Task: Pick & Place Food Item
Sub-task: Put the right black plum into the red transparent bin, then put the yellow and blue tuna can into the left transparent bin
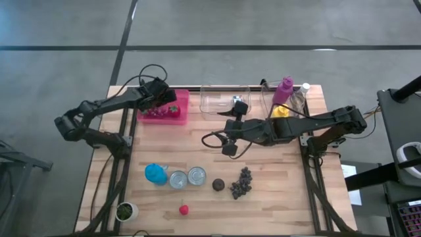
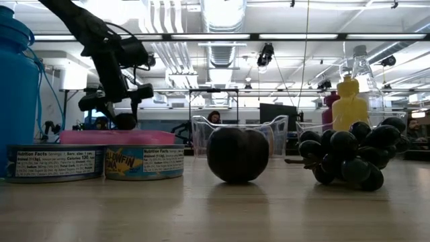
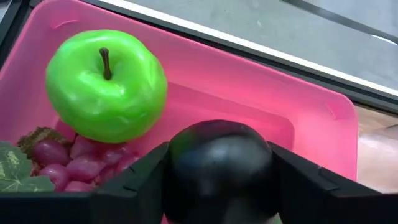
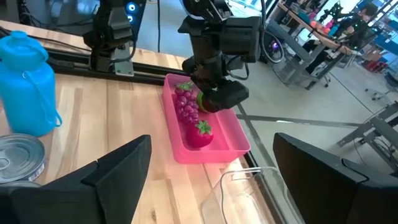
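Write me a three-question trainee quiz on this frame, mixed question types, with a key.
1. True or false: the left gripper holds a dark round fruit over the pink tray.
2. Which fruit already in the tray shows a stem? A) green apple B) banana C) orange
3. Fill in: the right gripper hangs over the table with its jaws ____.

Key: 1 true; 2 A; 3 open

Bright overhead strip lights (image 2: pixel 222 37) (foreground blurred)
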Motion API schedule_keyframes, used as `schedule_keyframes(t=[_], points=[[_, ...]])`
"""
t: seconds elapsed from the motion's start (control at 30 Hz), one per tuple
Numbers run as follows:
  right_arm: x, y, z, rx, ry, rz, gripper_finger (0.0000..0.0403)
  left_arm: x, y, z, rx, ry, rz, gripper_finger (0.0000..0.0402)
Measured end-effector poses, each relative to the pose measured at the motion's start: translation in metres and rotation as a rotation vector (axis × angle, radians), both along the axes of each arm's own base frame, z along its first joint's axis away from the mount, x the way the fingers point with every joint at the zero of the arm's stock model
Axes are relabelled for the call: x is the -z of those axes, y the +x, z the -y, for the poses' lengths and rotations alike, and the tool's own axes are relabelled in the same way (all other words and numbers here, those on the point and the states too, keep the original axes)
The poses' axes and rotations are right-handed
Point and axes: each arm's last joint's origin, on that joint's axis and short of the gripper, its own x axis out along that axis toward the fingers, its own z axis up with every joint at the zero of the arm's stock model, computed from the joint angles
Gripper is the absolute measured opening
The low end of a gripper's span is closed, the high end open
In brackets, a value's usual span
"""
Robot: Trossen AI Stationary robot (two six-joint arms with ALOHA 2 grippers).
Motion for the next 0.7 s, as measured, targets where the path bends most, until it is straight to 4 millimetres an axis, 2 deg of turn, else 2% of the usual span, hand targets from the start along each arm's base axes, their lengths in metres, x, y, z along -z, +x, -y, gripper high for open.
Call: schedule_keyframes(t=[0.2, 0.37, 0.47, 0.57, 0.7], points=[[0.000, 0.000, 0.000, -0.002, -0.003, -0.002, 0.0331, 0.000, -0.001, -0.001, -0.003, 0.000, 0.002, 0.0332], [0.000, 0.000, 0.000, -0.003, -0.006, -0.003, 0.0339, 0.000, -0.001, -0.001, 0.001, -0.001, 0.002, 0.0385], [0.000, 0.000, 0.000, -0.003, -0.006, -0.004, 0.0342, 0.000, -0.001, -0.001, 0.001, 0.000, 0.002, 0.0395], [0.000, 0.000, 0.000, -0.002, -0.006, -0.004, 0.0345, -0.002, -0.001, 0.000, 0.027, -0.006, 0.011, 0.0387], [-0.003, -0.004, 0.001, 0.003, 0.009, 0.005, 0.0343, -0.017, -0.001, 0.003, 0.123, 0.016, 0.046, 0.0374]])
